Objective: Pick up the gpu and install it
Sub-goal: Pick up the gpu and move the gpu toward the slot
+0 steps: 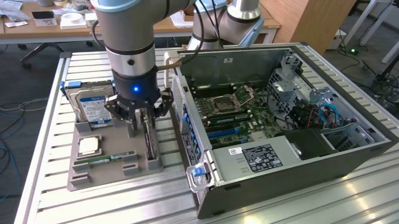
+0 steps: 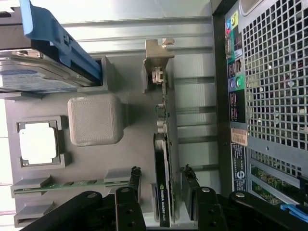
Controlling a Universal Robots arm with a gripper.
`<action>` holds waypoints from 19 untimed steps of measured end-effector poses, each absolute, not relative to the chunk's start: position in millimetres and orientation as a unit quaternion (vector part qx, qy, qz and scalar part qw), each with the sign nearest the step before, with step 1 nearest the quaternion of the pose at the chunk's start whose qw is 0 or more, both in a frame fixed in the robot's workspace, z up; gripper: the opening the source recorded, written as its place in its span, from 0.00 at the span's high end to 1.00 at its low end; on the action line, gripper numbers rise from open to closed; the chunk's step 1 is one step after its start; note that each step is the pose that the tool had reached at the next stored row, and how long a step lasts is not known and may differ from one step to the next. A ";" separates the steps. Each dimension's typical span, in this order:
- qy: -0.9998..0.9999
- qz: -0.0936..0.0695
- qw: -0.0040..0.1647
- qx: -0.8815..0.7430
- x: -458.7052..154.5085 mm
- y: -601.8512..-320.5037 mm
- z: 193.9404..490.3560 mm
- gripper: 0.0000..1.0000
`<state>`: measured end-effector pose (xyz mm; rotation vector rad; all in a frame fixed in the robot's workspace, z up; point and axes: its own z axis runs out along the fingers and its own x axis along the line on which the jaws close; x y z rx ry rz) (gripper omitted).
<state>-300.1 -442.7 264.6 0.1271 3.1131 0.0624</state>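
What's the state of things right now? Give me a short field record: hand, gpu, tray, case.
hand: open, fingers either side of the gpu, not closed on it
gpu: standing on edge in its slot of the holder tray
also in tray: hard drive, processor, memory stick
computer case: open, beside the tray, motherboard exposed

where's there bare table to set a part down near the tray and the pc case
Bare slatted table lies below the grey tray at the exterior view's lower left, and past the hard drive at the upper left. Crowded: the tray's case-side edge, where the open jaws straddle the gpu, and the narrow strip beside the pc case.
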 end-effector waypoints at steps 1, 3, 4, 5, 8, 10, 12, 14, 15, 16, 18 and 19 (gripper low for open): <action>0.999 0.020 0.013 0.041 -300.1 -442.7 263.2 0.53; 0.999 0.020 0.013 0.041 -300.2 -442.7 260.7 0.53; 0.999 0.020 0.013 0.041 -300.1 -442.7 259.4 0.53; 0.999 0.020 0.013 0.041 -300.1 -442.7 258.2 0.53; 0.999 0.020 0.013 0.041 -300.1 -442.5 254.7 0.53; 0.999 0.020 0.013 0.041 -300.1 -442.5 254.6 0.53; 0.999 0.020 0.013 0.041 -300.0 -442.4 254.3 0.53; 0.999 0.020 0.013 0.041 -299.2 -442.3 253.6 0.53; 0.999 0.020 0.013 0.041 -298.9 -442.3 253.3 0.53; 0.999 0.020 0.013 0.041 -298.8 -442.3 252.7 0.53; 0.999 0.020 0.013 0.041 -298.7 -442.3 250.9 0.53; 0.999 0.020 0.013 0.041 -298.7 -442.3 249.5 0.53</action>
